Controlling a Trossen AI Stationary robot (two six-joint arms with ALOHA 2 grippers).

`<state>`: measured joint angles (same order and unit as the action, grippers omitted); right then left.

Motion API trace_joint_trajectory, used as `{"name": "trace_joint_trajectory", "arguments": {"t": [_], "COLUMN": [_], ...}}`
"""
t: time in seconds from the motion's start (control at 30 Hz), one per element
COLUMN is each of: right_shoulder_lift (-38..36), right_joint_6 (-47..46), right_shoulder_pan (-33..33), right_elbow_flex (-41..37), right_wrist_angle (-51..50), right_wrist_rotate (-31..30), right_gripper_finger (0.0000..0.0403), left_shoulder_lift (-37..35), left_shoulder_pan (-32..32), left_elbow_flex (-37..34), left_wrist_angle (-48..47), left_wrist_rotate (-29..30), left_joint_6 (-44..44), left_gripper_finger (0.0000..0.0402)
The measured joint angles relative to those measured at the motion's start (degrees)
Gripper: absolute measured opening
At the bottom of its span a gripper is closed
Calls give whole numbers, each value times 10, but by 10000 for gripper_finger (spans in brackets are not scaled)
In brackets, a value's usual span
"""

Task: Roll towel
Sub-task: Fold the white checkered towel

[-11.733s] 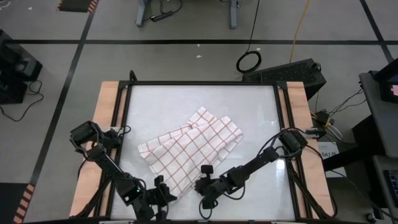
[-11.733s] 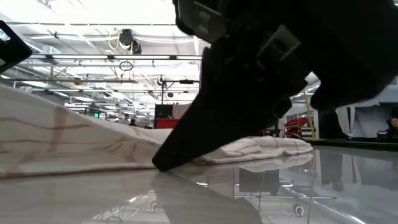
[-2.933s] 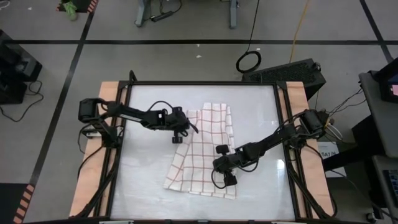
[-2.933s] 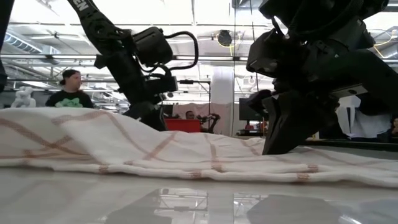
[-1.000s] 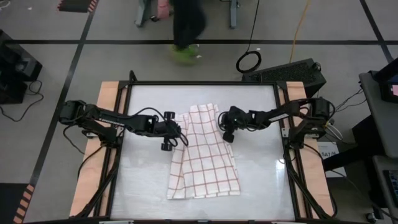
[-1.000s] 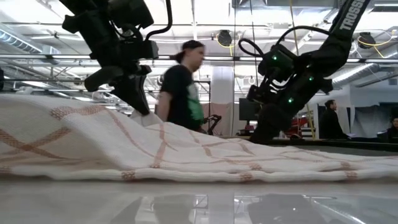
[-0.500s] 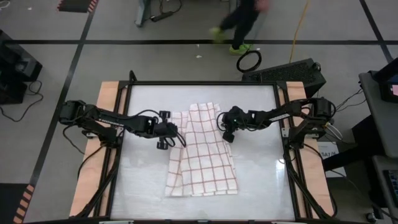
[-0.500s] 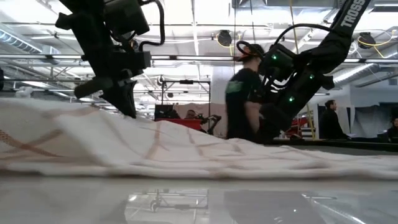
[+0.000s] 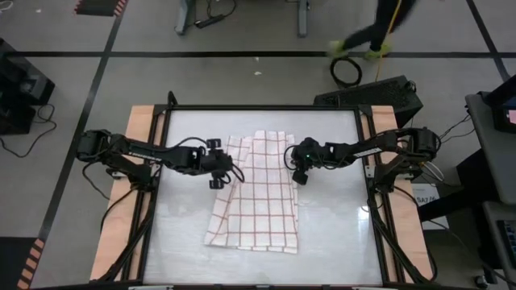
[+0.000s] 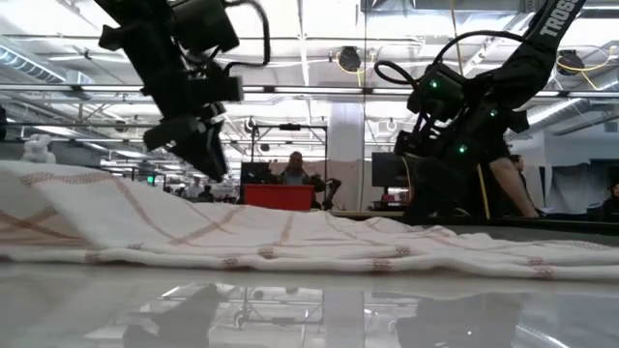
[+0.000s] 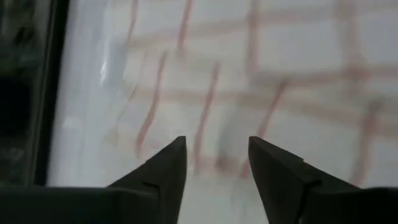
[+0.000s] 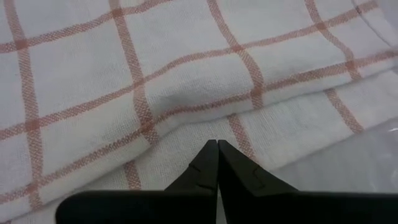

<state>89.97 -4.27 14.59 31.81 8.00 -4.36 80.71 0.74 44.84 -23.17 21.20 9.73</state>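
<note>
The towel, white with a grid of red-brown lines, lies spread out flat along the middle of the table, with a low fold along its left side. My left gripper hangs open just above the towel's left edge, nothing between its fingers. My right gripper is shut at the towel's right edge, near the far end. In the right wrist view its closed tips point at a fold of the cloth, with no cloth showing between them.
The glass tabletop has a black frame and wooden strips at both sides, with bare room left, right and near of the towel. A person walks past on the floor beyond the far edge.
My left gripper has opened and let go of the towel's left edge, which has sunk back onto the table. The towel's far part now lies wider and flatter, and its near end has shifted a little toward the table's left. The person has walked rightward behind the table.
</note>
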Motion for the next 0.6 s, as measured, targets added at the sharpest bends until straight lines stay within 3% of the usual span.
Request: {"name": "trace_joint_trajectory", "arguments": {"t": [0.27,0.47,0.6], "right_shoulder_lift": [-1,-2,-2], "right_joint_6": [2,3,4], "right_shoulder_pan": [-1,-4,-5], "right_elbow_flex": [1,2,2], "right_wrist_angle": [4,5,7], "right_wrist_rotate": [2,2,2], "right_gripper_finger": [0,0,0], "left_shoulder_lift": [57,105,130], "left_shoulder_pan": [39,69,81], "left_elbow_flex": [-1,-2,-2], "left_wrist_angle": [113,130,138], "left_wrist_rotate": [-102,-170,-169], "left_joint_6": [137,161,166], "left_gripper_finger": [169,123,79]}}
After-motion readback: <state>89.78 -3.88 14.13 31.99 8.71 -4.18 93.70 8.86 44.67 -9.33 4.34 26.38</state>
